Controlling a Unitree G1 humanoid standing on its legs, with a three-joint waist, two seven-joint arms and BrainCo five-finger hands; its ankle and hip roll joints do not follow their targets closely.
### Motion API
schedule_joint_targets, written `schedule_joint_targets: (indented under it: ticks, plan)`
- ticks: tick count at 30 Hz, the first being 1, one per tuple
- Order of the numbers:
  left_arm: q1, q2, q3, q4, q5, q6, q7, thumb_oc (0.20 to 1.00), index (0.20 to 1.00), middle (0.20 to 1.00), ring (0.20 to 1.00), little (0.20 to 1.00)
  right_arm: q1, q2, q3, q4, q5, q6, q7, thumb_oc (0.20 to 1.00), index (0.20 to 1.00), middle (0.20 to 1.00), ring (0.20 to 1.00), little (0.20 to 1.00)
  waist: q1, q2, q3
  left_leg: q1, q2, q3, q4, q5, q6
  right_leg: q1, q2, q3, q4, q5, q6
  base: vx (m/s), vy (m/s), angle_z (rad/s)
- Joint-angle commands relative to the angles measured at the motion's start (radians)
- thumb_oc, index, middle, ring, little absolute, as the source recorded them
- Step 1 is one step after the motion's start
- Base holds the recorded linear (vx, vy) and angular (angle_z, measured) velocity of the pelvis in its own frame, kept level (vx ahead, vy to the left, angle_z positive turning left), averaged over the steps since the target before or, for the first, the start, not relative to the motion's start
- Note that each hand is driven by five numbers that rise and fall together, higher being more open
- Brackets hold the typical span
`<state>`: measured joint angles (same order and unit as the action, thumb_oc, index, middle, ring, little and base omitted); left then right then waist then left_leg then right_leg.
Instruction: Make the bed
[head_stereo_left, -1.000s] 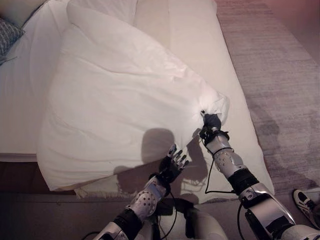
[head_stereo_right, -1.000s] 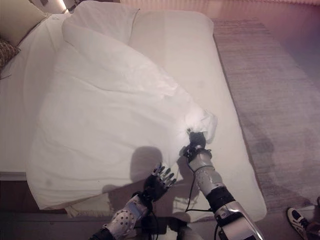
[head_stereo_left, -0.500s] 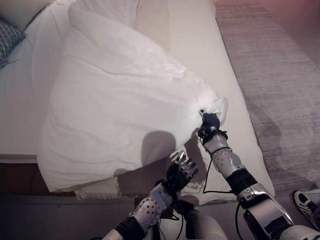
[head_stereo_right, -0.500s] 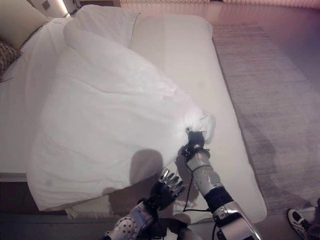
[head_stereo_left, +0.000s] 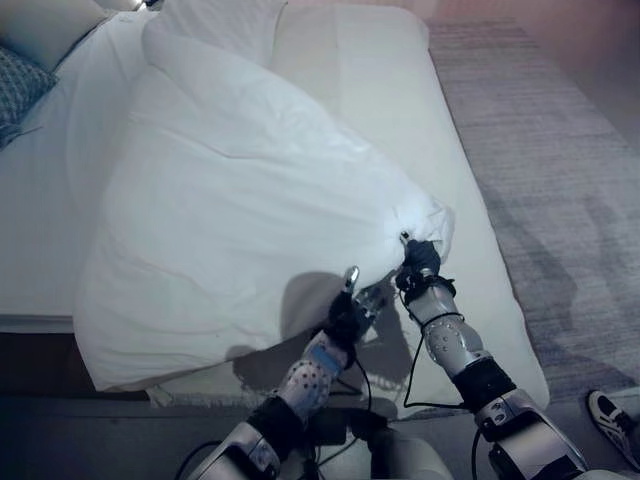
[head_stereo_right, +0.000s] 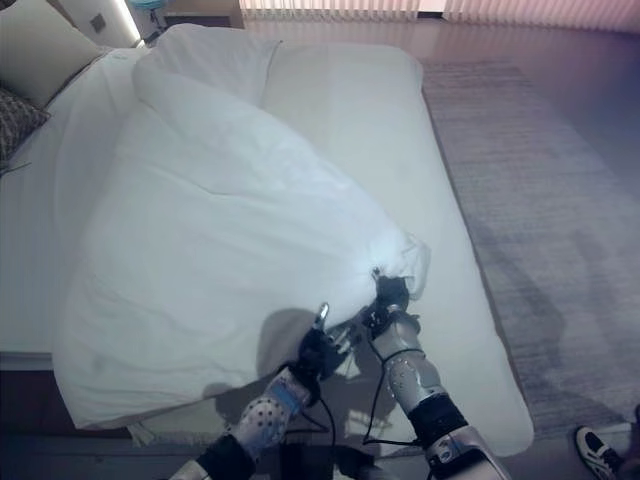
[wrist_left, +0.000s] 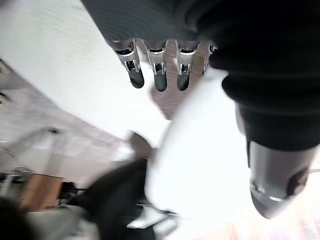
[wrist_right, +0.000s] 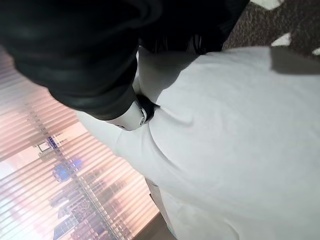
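White duvet (head_stereo_left: 230, 200) is lying bunched across the middle and left of the frame on the bed (head_stereo_left: 400, 90), one corner gathered into a knot at center right, lifted off the mattress. Right hand (head_stereo_left: 418, 258) is clenching that corner, fingers curled into the cloth; its wrist view is showing the fabric pulled taut under the dark cover. Left hand (head_stereo_left: 350, 308) is reaching up just beside it, fingers released and straight, touching or nearly touching the duvet's lower edge, grasping nothing. Step in hand looks like getting a second grip before spreading. To do it well, left hand should probably be pinching the hem well apart from the right one, so the edge pulls flat rather than twisting. Bare mattress is showing at upper right and along the right side, so open room is lying that way; duvet's lower left is already hanging over the near bed edge, so dragging further down-left risks sliding it off. Patterned pillow (head_stereo_left: 18, 85) at upper left, grey rug (head_stereo_left: 560, 180) at right, a person's shoe (head_stereo_left: 612, 412) at lower right corner.
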<state>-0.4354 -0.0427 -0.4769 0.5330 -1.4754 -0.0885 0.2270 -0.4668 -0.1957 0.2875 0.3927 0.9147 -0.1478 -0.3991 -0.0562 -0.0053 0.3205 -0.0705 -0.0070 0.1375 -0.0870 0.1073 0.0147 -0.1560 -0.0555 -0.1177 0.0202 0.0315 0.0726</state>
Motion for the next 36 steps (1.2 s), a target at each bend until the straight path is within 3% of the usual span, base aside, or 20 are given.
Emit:
schedule_joint_targets:
  ticks: [1, 11, 18, 36]
  plan:
    - [-0.138, -0.094, 0.095, 0.091, 0.01, -0.101, 0.037, 1.0, 1.0, 1.0, 1.0, 1.0, -0.01, 0.009, -0.064, -0.116, -0.03, -0.111, 0.007, 0.2, 0.2, 0.2, 0.2, 0.2, -0.029, -0.062, -0.071, 0.014, -0.033, 0.046, 0.0, -0.083, -0.025, -0.018, -0.033, 0.056, 0.0, 0.067, 0.077, -0.01, -0.015, -0.07]
    - [-0.245, -0.085, 0.252, 0.132, 0.071, -0.232, 0.121, 1.0, 1.0, 1.0, 1.0, 1.0, 0.023, 0.025, -0.075, -0.121, -0.048, -0.126, -0.02, 0.2, 0.2, 0.2, 0.2, 0.2, -0.035, -0.079, -0.07, 0.013, -0.017, 0.051, 0.0, -0.083, -0.039, -0.027, -0.022, 0.051, -0.001, 0.068, 0.073, 0.0, -0.03, -0.06]
    - [-0.222, -0.05, 0.347, 0.103, 0.128, -0.31, 0.183, 1.0, 1.0, 1.0, 1.0, 1.0, 0.052, 0.029, -0.102, -0.114, -0.063, -0.141, -0.042, 0.2, 0.2, 0.2, 0.2, 0.2, -0.02, -0.078, -0.069, 0.055, 0.0, 0.033, 0.0, -0.093, -0.046, -0.015, -0.013, 0.034, 0.07, 0.016, 0.058, 0.03, -0.038, -0.02]
    - [-0.068, -0.003, 0.45, 0.035, 0.21, -0.371, 0.226, 1.0, 1.0, 1.0, 1.0, 1.0, 0.123, 0.068, -0.225, -0.05, -0.028, -0.222, -0.099, 0.2, 0.2, 0.2, 0.2, 0.2, 0.031, -0.064, -0.107, 0.083, -0.001, -0.069, 0.0, -0.089, -0.074, 0.07, -0.029, -0.091, 0.085, -0.043, 0.04, 0.03, -0.043, 0.22]
